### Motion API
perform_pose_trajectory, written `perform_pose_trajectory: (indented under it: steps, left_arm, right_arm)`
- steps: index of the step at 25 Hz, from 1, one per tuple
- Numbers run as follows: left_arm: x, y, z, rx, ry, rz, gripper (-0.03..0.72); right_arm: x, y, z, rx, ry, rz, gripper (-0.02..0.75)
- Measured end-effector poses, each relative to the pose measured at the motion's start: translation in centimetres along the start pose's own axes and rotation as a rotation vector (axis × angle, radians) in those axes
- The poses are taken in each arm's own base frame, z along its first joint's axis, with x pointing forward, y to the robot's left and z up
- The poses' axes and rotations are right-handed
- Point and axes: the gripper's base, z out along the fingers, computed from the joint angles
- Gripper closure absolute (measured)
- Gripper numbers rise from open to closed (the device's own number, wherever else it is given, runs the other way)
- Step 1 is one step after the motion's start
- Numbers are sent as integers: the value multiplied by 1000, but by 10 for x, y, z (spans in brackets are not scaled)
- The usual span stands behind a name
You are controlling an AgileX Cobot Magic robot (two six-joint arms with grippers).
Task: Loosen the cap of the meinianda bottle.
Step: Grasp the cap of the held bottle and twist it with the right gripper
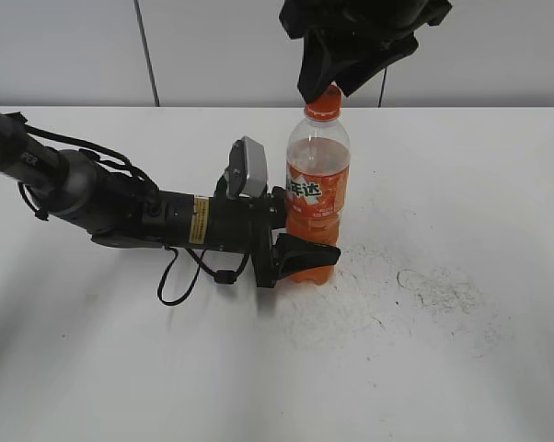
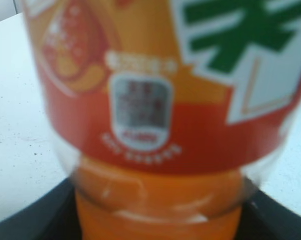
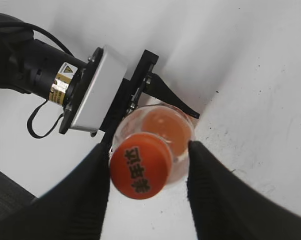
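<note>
The meinianda bottle (image 1: 317, 198) stands upright on the white table, with orange drink and an orange label. My left gripper (image 1: 300, 249) is shut on its lower body; in the left wrist view the bottle (image 2: 160, 125) fills the frame between the dark fingers. The orange cap (image 1: 325, 101) sits on the neck. My right gripper (image 1: 337, 87) hangs above it. In the right wrist view the cap (image 3: 140, 165) lies between the two black fingers of that gripper (image 3: 146, 172), which are open, with a gap on the right side.
The left arm (image 1: 121, 207) lies across the table from the left with a looped cable (image 1: 180, 276). Scuff marks (image 1: 424, 285) mark the table to the right of the bottle.
</note>
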Motion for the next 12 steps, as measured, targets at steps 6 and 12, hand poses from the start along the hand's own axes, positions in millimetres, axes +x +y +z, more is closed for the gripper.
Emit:
perform_pose_trajectory:
  steps: [6, 12]
  left_arm:
    - [0, 0, 0, -1, 0, -1, 174]
    - [0, 0, 0, -1, -1, -2, 174]
  right_arm:
    - [0, 1, 0, -8, -3, -13, 439]
    - [1, 1, 0, -14, 8, -113, 483]
